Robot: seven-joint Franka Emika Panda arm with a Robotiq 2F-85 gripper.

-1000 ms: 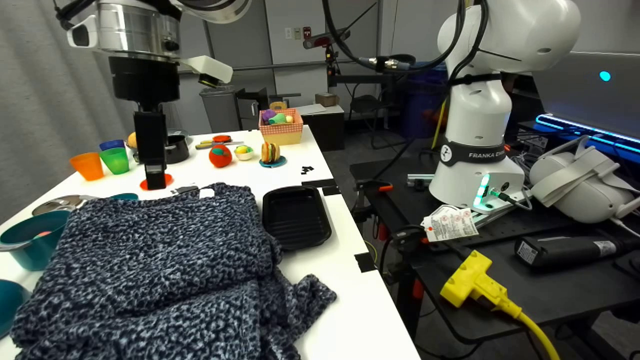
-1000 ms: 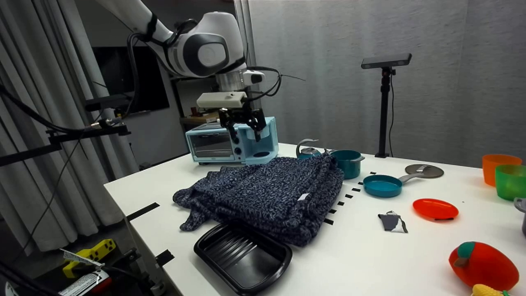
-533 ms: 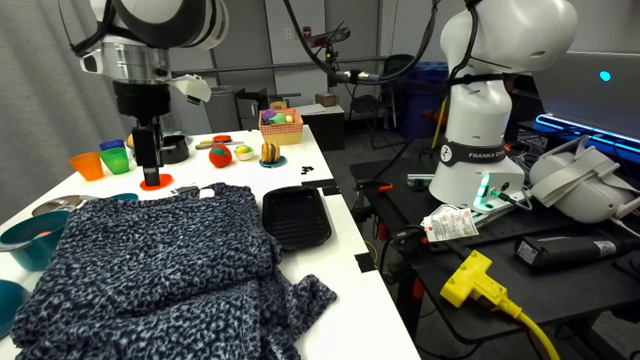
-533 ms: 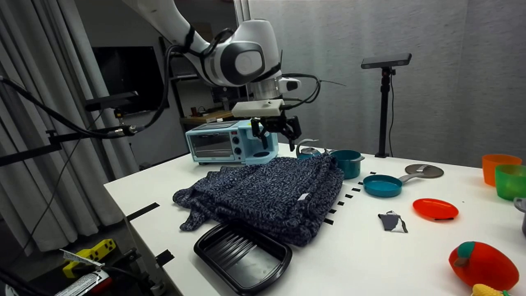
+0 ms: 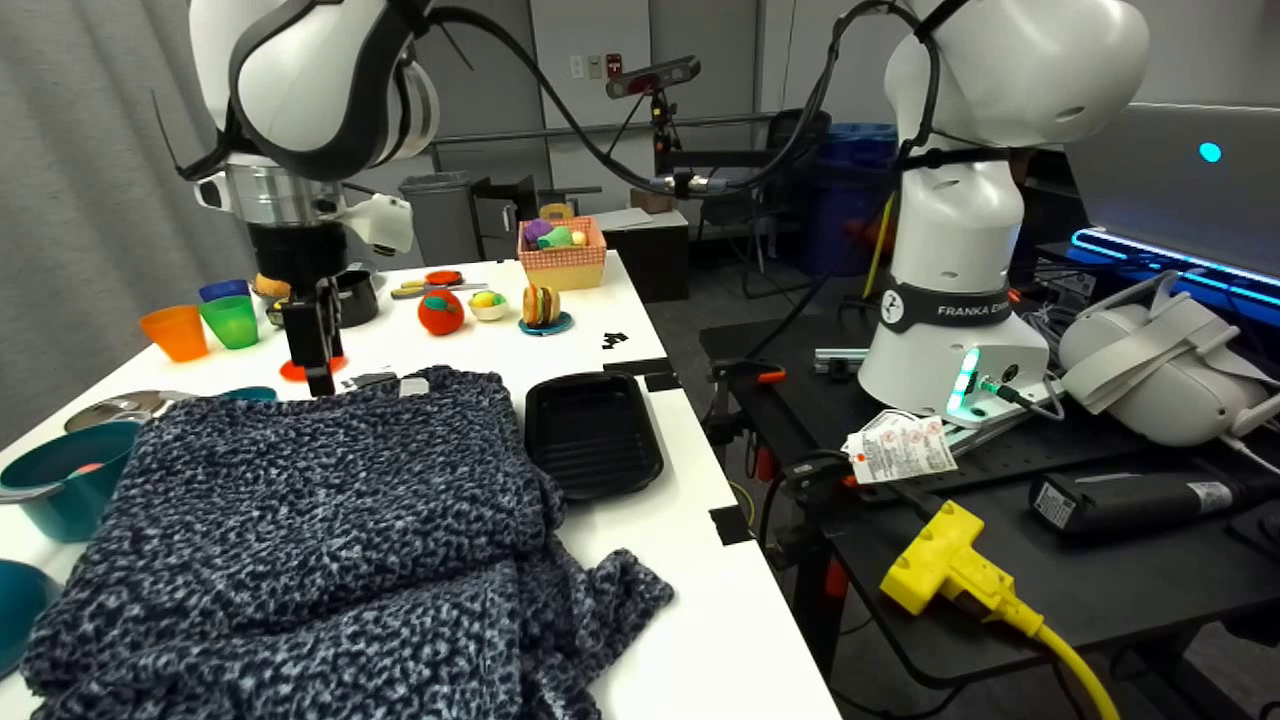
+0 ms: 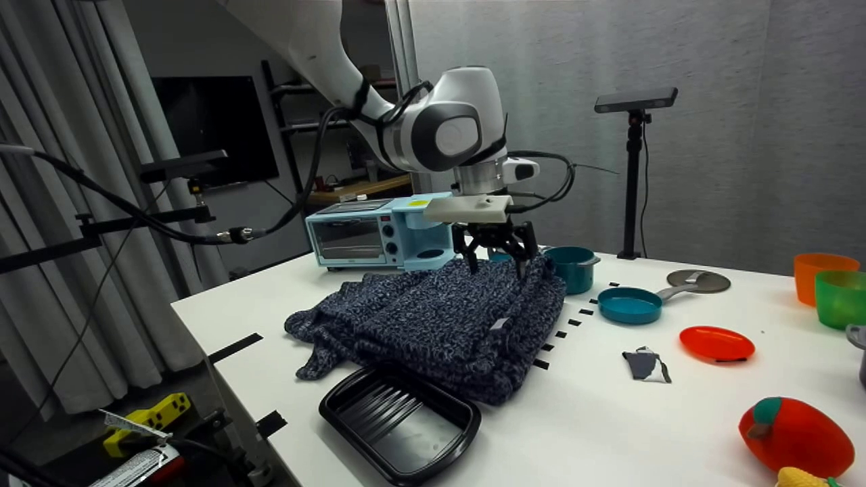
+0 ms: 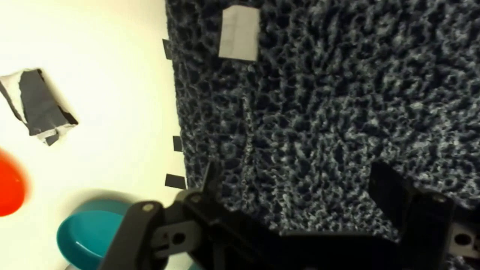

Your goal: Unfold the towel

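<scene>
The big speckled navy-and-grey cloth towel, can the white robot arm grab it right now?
Probably yes: the black two-fingered pincer is open over the towel, and I see nothing blocking the way between them. I can't tell whether they touch.

In an exterior view I'm looking along the table [image 5: 710,605] from close beside the towel [image 5: 340,500] and slightly above it; the towel is filling the lower left, the base [image 5: 940,345] standing at right. In an exterior view facing the backdrop [image 6: 717,155], I'm looking down across the table, the tray [image 6: 402,423] lying nearest at lower centre, the oven [image 6: 348,240] farther off, left of centre. Both exterior views are sharing the towel, tray, arm [image 6: 443,128] and power strip [image 5: 940,560]. The wrist view is looking steeply down from nearest of all, the gripper [image 7: 295,174] showing along the bottom edge; towel, tag [image 7: 240,33], scrap [image 7: 41,101] and plate [image 7: 9,187] are appearing in all three views.
</scene>
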